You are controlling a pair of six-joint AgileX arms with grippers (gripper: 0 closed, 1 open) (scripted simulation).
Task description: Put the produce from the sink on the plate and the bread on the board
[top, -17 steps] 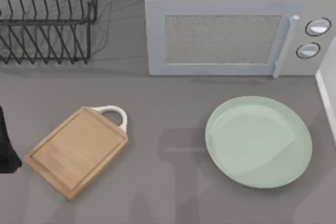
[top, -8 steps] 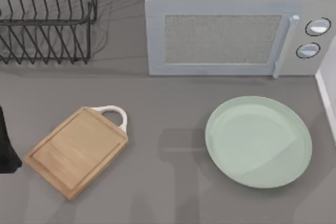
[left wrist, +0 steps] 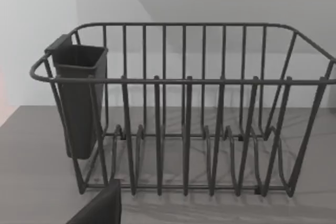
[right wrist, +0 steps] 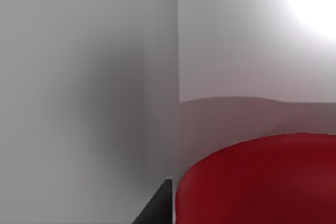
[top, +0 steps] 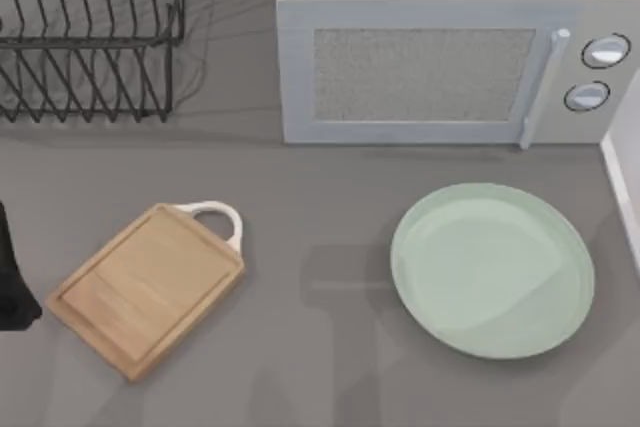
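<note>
Tool fingertip (right wrist: 160, 205) of the right arm shows as a dark wedge in the right wrist view, just beside the glossy red rounded produce (right wrist: 257, 182), which sits close before pale grey walls; whether that tool is open or closed cannot be told. The left arm's tool shows a dark edge (left wrist: 100, 208) in the left wrist view, facing the black wire dish rack (left wrist: 184, 108) with its dark cutlery cup (left wrist: 79, 98); its state cannot be told either. In the top view the large round pale mint-green plate (top: 492, 269) lies bare on the grey table (top: 320, 177) at about 4 o'clock. At about 8 o'clock lies the rectangular light wooden cutting board (top: 148, 289) with its white loop handle, also bare. A white microwave (top: 450, 57) stands at 1 o'clock.
</note>
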